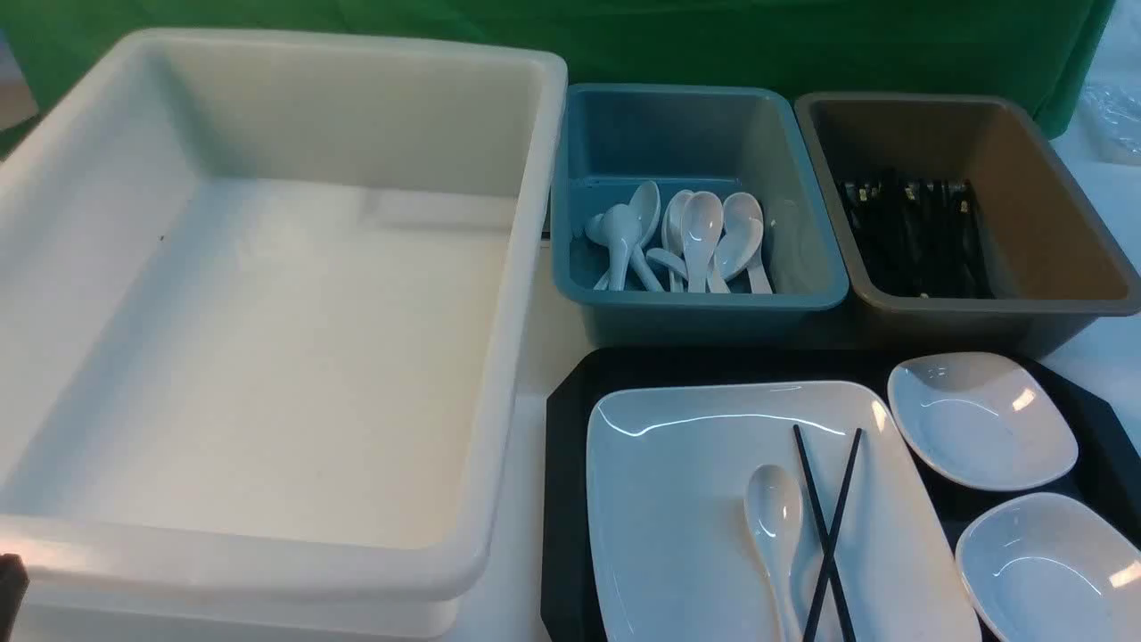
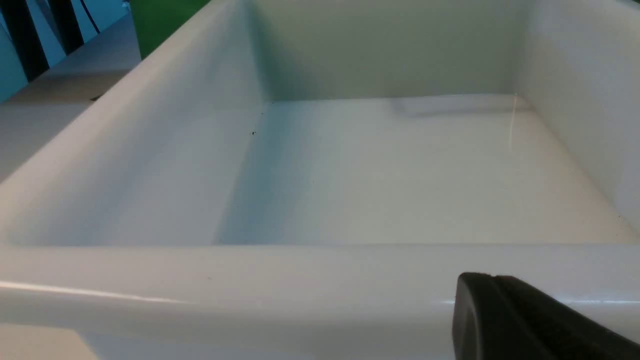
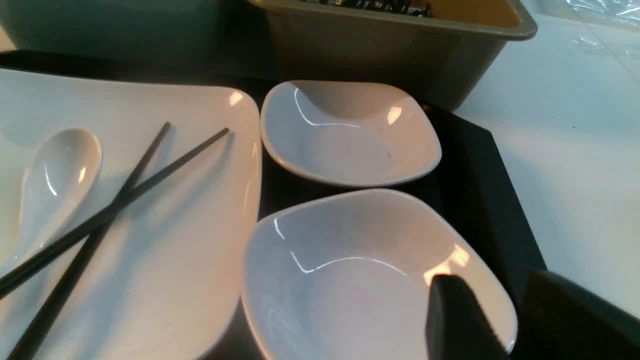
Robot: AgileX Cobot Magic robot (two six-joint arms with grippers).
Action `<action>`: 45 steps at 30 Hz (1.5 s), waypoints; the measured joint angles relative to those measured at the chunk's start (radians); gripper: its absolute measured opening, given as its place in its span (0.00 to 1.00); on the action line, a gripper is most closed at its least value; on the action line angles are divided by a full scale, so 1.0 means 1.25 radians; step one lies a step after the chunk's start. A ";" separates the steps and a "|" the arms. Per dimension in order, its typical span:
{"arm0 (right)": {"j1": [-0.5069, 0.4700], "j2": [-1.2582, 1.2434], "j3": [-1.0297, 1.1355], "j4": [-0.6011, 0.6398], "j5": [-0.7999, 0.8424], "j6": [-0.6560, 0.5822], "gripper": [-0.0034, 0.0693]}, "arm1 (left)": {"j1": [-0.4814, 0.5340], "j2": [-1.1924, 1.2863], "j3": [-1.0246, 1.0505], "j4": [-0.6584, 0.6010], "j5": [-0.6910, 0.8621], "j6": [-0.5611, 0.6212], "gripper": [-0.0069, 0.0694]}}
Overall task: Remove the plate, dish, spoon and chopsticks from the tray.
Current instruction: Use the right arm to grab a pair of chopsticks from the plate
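The black tray (image 1: 563, 499) holds the large white plate (image 1: 695, 499). The white spoon (image 1: 774, 517) and the crossed black chopsticks (image 1: 827, 526) lie on the plate. Two small white dishes sit right of it, a far one (image 1: 980, 419) and a near one (image 1: 1052, 571). In the right wrist view my right gripper (image 3: 492, 282) is open, with the near dish's (image 3: 360, 280) rim between its fingers (image 3: 450, 320); plate (image 3: 190, 200), spoon (image 3: 57, 175) and chopsticks (image 3: 125, 195) lie to the left. My left gripper (image 2: 492, 277) is shut and empty, just outside the white tub's near rim (image 2: 250, 280).
A deep empty white tub (image 1: 267, 312) fills the left. Behind the tray stand a blue bin (image 1: 695, 308) holding several white spoons and a brown bin (image 1: 980, 308) holding black chopsticks. A green cloth hangs at the back.
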 joint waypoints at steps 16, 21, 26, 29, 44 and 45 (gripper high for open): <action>0.000 0.000 0.000 0.000 0.000 0.000 0.37 | 0.000 0.000 0.000 0.008 -0.030 0.003 0.10; 0.000 0.000 0.000 0.000 0.000 0.000 0.37 | 0.000 0.000 0.000 -0.162 -0.205 -0.053 0.10; 0.000 0.000 0.000 0.000 0.000 0.000 0.37 | 0.000 0.000 0.000 -0.236 -0.365 -0.128 0.10; 0.000 0.000 0.000 0.000 0.000 0.000 0.37 | 0.000 0.000 0.000 -0.241 -0.416 -0.163 0.10; 0.001 0.000 0.000 0.197 -0.298 0.384 0.37 | 0.000 0.065 -0.297 -0.139 -0.358 -0.438 0.10; 0.001 0.000 0.000 0.199 -0.322 0.413 0.37 | 0.000 0.107 -0.364 -0.116 -0.263 -0.438 0.10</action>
